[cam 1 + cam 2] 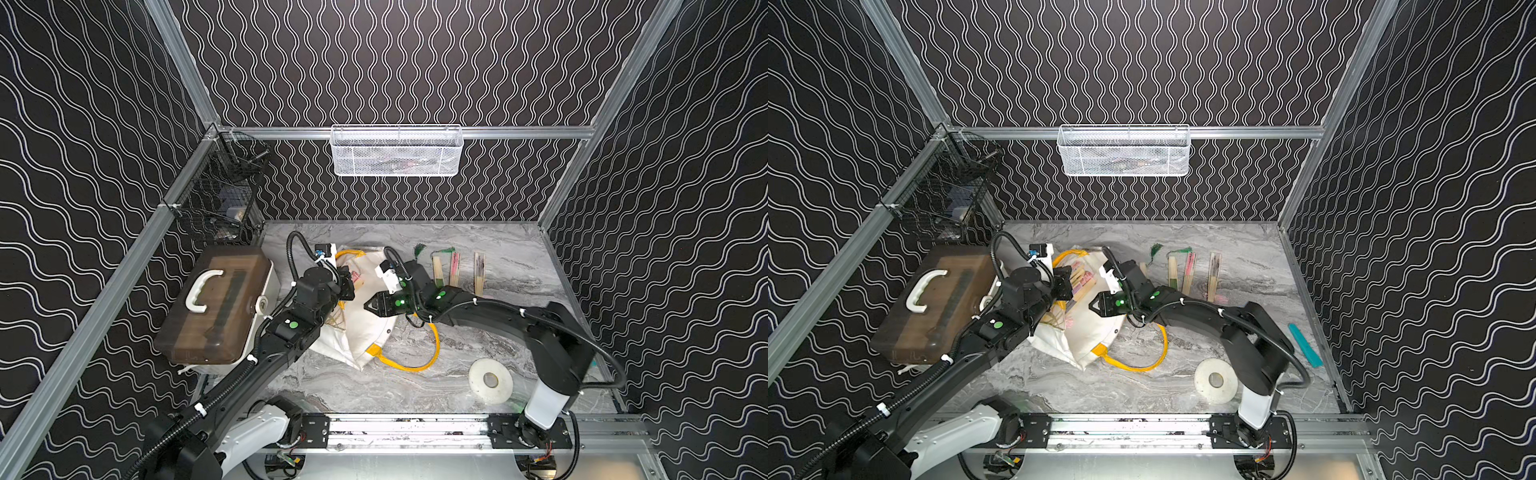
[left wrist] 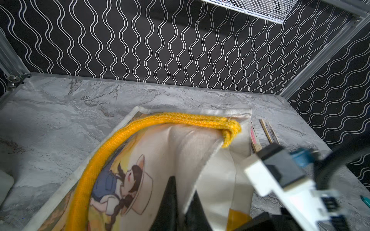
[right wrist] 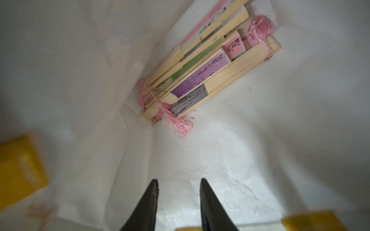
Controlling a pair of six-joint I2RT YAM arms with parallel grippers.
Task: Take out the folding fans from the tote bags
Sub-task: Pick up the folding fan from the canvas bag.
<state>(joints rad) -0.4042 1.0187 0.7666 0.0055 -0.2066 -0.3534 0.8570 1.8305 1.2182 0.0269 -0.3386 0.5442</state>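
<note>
While the left jaws pinch the tote bag (image 1: 1088, 332) by its rim, the right ones poke inside.
Left jaws are clamped tight on the canvas edge. Right jaws sit partly apart inside the bag with nothing between them, pointing at the bundle of folding fans (image 3: 200, 76) lying at the bottom (pink tassels, purple and green folds). A few more fans (image 1: 455, 270) lie on the table (image 1: 374, 395) just beside the bag.

I see both end effectors at the white tote bag (image 1: 370, 332) mid-worktop (image 1: 415, 390): left end effector (image 1: 347, 291) at its mouth, right end effector (image 1: 369, 306) pointing in from the side. Three folding fans (image 1: 455, 269) lie side by side beyond the right arm (image 1: 498, 309); brown-lidded box (image 1: 216, 303) sits far left.
</note>
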